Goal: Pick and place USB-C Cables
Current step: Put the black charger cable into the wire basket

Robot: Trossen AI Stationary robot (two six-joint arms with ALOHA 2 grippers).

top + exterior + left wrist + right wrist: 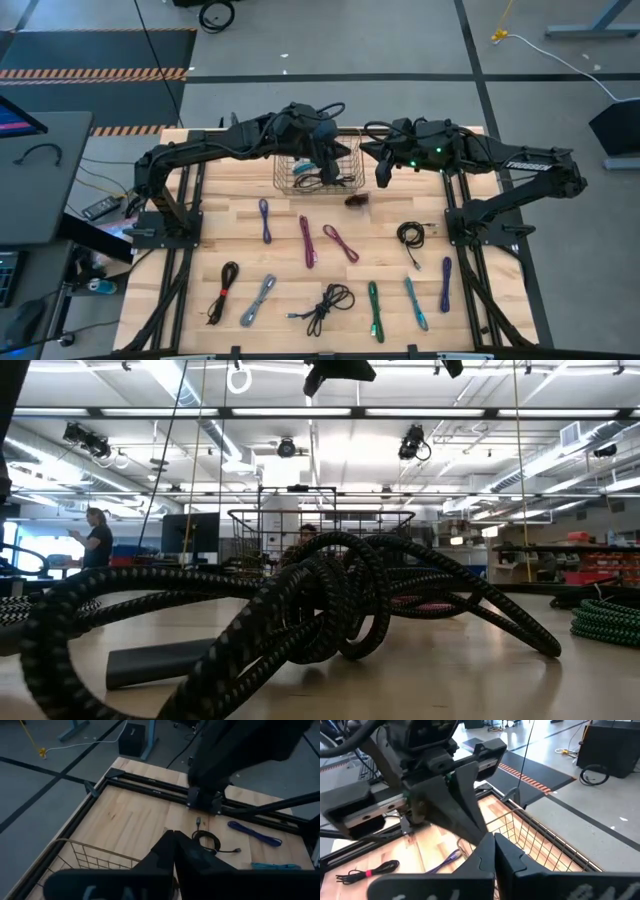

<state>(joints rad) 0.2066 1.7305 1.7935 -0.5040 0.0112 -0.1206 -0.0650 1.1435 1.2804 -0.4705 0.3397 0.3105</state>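
Black coiled cable (pixel 330 600) fills foreground; left gripper (pixel 325 160), fingers together and empty over basket (pixel 285 178); next pick requires reopening.

A grey concrete floor (pixel 400 40) surrounds the wooden table (pixel 480 300), crossed by dark lines. Beyond the table's far-left corner lies a dark mat (pixel 90 50) edged with orange-and-black hazard stripes (pixel 95 73). A dark desk (pixel 40 175) stands just left of the table. Across the table, the hall opens under long ceiling light strips (pixel 430 412) and hanging fixtures; a person (pixel 97 538) stands far off to the left, shelving (pixel 590 565) to the right.
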